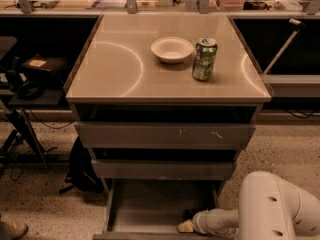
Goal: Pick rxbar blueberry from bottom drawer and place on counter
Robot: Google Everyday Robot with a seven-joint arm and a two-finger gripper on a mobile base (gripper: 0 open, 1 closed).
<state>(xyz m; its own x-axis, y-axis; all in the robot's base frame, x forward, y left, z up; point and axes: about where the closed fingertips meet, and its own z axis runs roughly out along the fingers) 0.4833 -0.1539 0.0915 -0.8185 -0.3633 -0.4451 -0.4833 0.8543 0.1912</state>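
Beige counter (115,69) held a bowl (171,49) and green can (205,59), nothing delivered yet; gripper (186,227) sat inside the open bottom drawer (150,204), grip state impossible to tell.

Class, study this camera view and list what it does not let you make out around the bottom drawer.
rxbar blueberry: only a dark patch behind the gripper, camera view; shadow prevents confirming it.
Gripper, at the bottom drawer's front right: contact with that patch lost in shadow.
Bottom drawer's front: cut off by the lower picture edge.
The upper drawers: insides hidden by their fronts and the counter.
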